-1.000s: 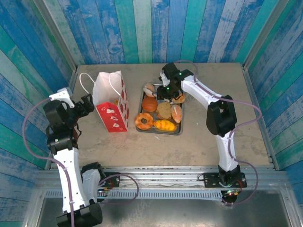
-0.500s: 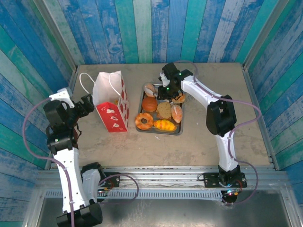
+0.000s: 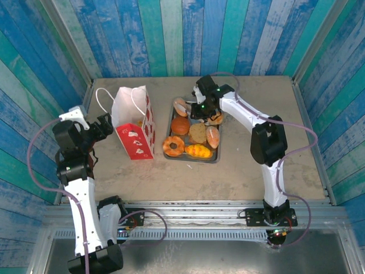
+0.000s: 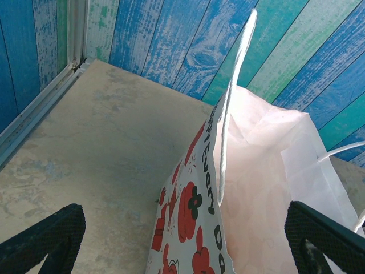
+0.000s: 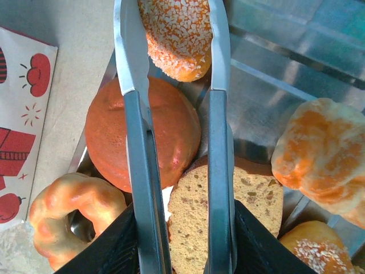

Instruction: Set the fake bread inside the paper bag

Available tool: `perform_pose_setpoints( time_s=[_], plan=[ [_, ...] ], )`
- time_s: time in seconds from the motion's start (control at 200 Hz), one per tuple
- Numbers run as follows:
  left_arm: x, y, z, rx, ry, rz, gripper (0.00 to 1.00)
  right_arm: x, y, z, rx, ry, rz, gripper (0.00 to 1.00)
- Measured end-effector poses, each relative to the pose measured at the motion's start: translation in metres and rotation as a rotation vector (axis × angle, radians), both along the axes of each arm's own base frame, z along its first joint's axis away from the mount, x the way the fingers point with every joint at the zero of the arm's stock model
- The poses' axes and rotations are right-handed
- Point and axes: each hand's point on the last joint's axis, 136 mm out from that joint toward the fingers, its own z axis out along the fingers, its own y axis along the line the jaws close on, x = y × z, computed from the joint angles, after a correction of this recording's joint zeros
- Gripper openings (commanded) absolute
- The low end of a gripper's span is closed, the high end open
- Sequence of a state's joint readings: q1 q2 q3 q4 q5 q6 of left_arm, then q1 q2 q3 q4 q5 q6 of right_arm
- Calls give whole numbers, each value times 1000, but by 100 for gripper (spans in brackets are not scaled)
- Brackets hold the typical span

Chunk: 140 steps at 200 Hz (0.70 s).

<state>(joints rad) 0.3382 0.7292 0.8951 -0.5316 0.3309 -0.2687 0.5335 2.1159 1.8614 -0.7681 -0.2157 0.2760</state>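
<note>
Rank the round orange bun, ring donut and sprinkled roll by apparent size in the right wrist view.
1. round orange bun
2. ring donut
3. sprinkled roll in the tongs; the top edge cuts it off, so its rank against the donut is unsure.

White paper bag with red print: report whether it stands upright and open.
Upright and open: the white paper bag stands on its base, its mouth spread wide at the top.
</note>
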Motion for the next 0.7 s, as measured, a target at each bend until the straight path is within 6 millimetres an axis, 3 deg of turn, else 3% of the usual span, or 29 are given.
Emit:
perform_pose_setpoints(
  time_s=[0.421,0.701],
  plan=[
    [4,1,-2,-70,9,20,94,-2,-13,68,57,-179,-49,27],
    [10,-4,-4,-128,17,-5,95,-25,-25,102,118,-240,-72,27]
  ],
)
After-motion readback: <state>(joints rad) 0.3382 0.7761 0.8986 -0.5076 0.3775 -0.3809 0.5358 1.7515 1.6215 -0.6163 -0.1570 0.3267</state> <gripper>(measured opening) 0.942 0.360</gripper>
